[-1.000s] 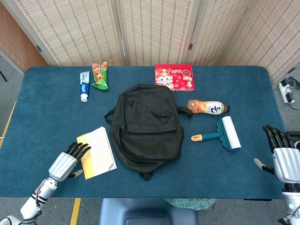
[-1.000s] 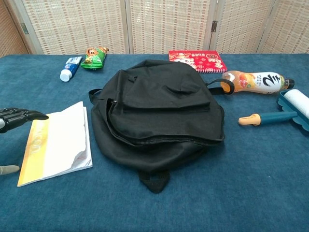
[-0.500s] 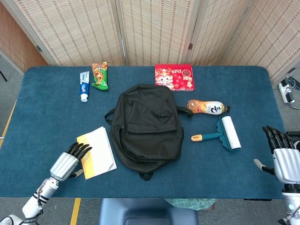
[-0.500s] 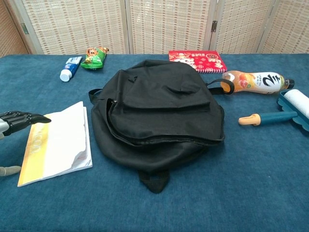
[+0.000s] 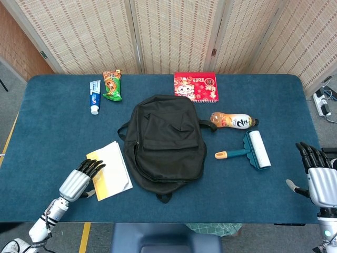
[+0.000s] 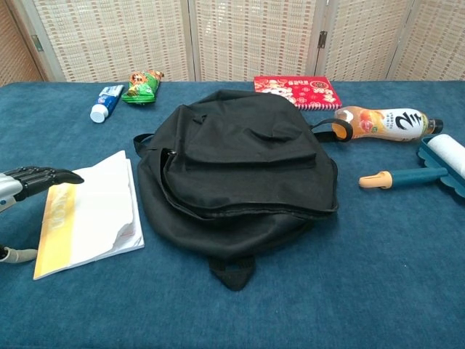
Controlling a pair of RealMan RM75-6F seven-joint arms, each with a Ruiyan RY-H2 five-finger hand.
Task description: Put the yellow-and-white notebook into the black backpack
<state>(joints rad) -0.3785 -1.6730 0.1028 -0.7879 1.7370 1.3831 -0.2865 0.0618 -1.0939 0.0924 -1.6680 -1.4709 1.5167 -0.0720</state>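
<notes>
The left hand (image 5: 79,179) sits at the near left of the bench (image 5: 295,105), fingers extended and apart, its dark fingertips (image 6: 64,175) now reaching over the yellow edge of the yellow-and-white notebook (image 5: 110,169); it grasps nothing. Compared with a second ago, the left hand has advanced toward the black backpack (image 5: 164,142), and the notebook has shifted slightly the same way. The notebook lies flat just beside the backpack's left side, its far corner close to the fabric. The right hand (image 5: 317,176) hangs at the near right edge, fingers spread, unloaded, unchanged. The backpack lies flat mid-bench; whether its zip is open cannot be told. Right of it lie a lint roller (image 5: 251,149) and an orange drink bottle (image 5: 231,120). Along the far edge rest a toothpaste tube (image 5: 95,96), a green snack packet (image 5: 111,85) and a red notebook (image 5: 196,86). Open blue surface remains along the near edge, between the two hands.
</notes>
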